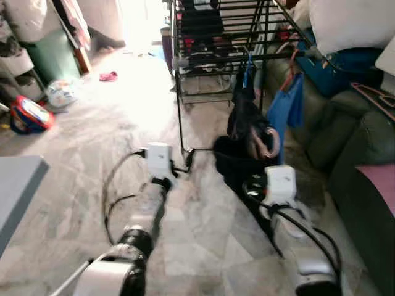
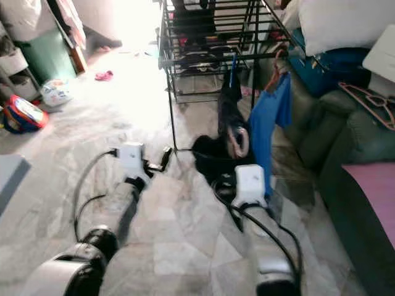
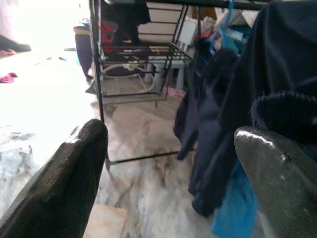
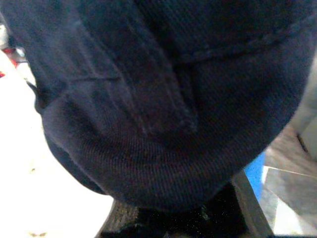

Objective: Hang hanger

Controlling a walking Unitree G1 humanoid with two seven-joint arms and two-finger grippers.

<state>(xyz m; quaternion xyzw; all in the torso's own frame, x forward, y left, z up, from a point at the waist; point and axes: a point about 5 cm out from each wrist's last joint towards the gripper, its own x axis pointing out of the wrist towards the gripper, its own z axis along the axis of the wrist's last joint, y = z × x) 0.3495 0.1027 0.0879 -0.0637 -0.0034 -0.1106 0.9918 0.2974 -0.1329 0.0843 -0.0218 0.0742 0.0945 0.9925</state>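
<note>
Daylight poured in from the far end of the room and burned the marble floor point(image 1: 123, 80) to plain white there, with all detail lost in the glare. Nearer the robot the floor dimmed to grey. Both head views were soft and smeared, the drying rack point(image 1: 216, 37) and the green sofa point(image 1: 345, 142) hazy at their edges. The left wrist view was washed out on its bright side, and its near black fingers point(image 3: 64, 183) were blurred. The right wrist view was dim, the dark garment point(image 4: 158, 99) too close to be sharp, with blown-out white beside it.
</note>
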